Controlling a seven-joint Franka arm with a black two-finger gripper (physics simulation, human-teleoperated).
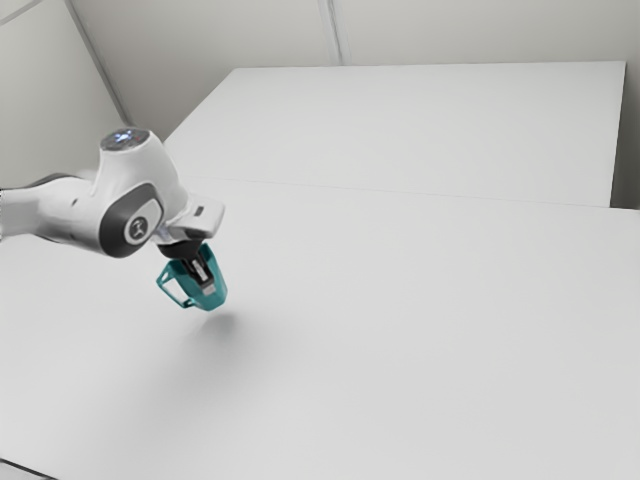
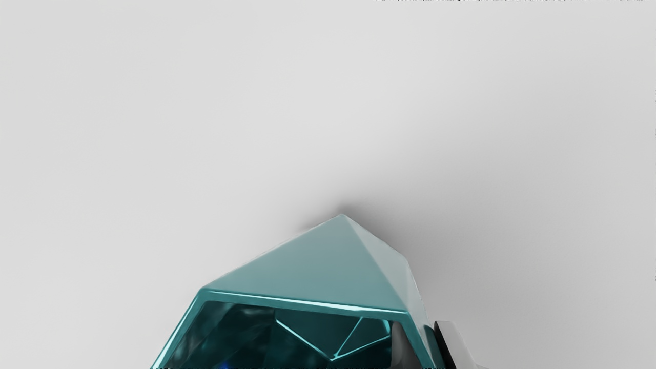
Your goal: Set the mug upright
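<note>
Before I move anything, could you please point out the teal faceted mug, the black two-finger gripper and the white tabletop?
Mug (image 2: 307, 271): wrist view, on its faceted outer side.
Gripper (image 1: 208, 286): exterior view, midway between its fingertips.
Tabletop (image 1: 450, 330): exterior view, on its bare surface.

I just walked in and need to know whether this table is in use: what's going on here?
It's in use: a robot arm has its gripper closed on the wall of a teal mug, one finger inside and one outside. The mug is tilted, open end toward the gripper, not yet standing upright. Its lowest part is close to the table; I can't tell whether it touches.
</note>
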